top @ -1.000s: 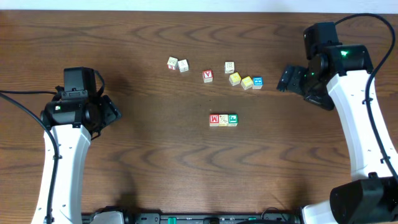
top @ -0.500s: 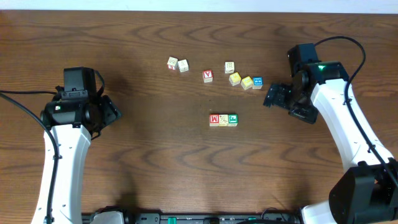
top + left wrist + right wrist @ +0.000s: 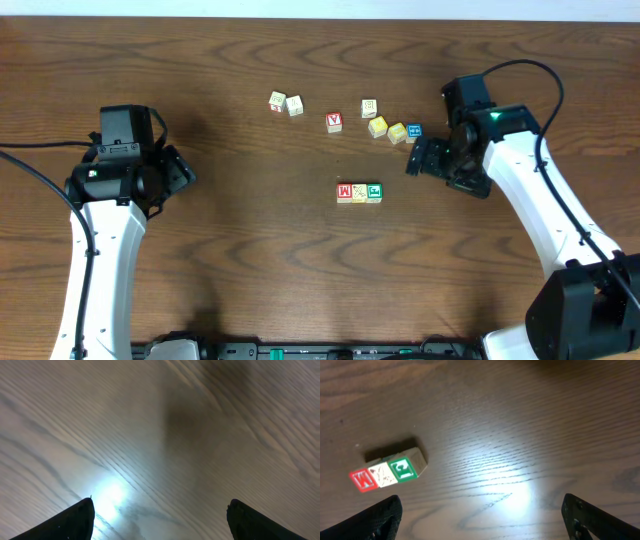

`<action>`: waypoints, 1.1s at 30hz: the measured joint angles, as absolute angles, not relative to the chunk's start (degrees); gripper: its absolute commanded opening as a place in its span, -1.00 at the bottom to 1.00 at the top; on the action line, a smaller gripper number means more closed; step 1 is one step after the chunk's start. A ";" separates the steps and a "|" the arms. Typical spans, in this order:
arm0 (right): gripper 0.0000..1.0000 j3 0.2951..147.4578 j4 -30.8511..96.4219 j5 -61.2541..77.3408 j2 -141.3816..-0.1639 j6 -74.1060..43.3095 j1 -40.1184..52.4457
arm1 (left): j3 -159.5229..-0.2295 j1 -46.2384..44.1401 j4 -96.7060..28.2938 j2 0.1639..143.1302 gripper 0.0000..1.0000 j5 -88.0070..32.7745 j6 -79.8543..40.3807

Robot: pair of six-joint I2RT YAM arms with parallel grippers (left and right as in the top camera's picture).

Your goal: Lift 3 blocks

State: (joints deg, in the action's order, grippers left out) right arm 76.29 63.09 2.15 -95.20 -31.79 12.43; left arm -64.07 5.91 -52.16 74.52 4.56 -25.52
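Note:
Three blocks lie side by side in a row at the table's middle: a red one with a white "M" [image 3: 344, 191], a pale cream one [image 3: 359, 192] and a green one [image 3: 374, 191]. The right wrist view shows the same row at the left: red [image 3: 362, 480], cream [image 3: 383, 474], green [image 3: 403, 469]. My right gripper [image 3: 419, 157] hangs open to the upper right of the row, apart from it, with only bare wood between its fingers [image 3: 481, 516]. Far off on the left, my left gripper [image 3: 181, 170] is open over bare table [image 3: 161, 519].
Several other small cubes lie scattered behind the row: two pale ones [image 3: 285, 103], a red-faced one [image 3: 333, 121], a pale one [image 3: 369, 108], two yellowish ones [image 3: 387, 129] and a blue-faced one [image 3: 414, 131] close beside my right gripper.
My right arm has swung left and toward the table's middle, bringing its gripper close to the blue-faced cube. The left arm and all blocks have stayed put.

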 measured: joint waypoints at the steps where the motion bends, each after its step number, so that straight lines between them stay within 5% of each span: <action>1: 0.99 76.29 63.05 2.17 -95.20 -31.79 12.56 | -64.07 5.91 -52.18 74.52 0.70 3.25 -25.54; 10: 0.98 75.85 59.90 2.20 -95.20 -31.79 12.73 | -64.07 5.91 -53.80 74.52 0.70 -7.49 -25.52; 17: 0.64 71.42 55.33 2.24 -95.20 -31.44 12.84 | -63.53 5.91 -53.78 75.07 0.65 -11.79 -25.50; 21: 0.47 68.66 52.77 2.26 -95.20 -31.22 12.84 | -62.70 5.82 -53.71 76.69 0.33 -13.96 -25.15; 28: -0.43 67.81 51.72 2.61 -95.20 -32.05 12.84 | -62.37 2.90 -51.79 80.62 -0.31 -22.22 -19.22; 33: -0.46 67.79 51.16 2.61 -95.20 -32.80 12.84 | -62.35 -1.67 -49.76 84.84 -0.80 -26.89 -16.16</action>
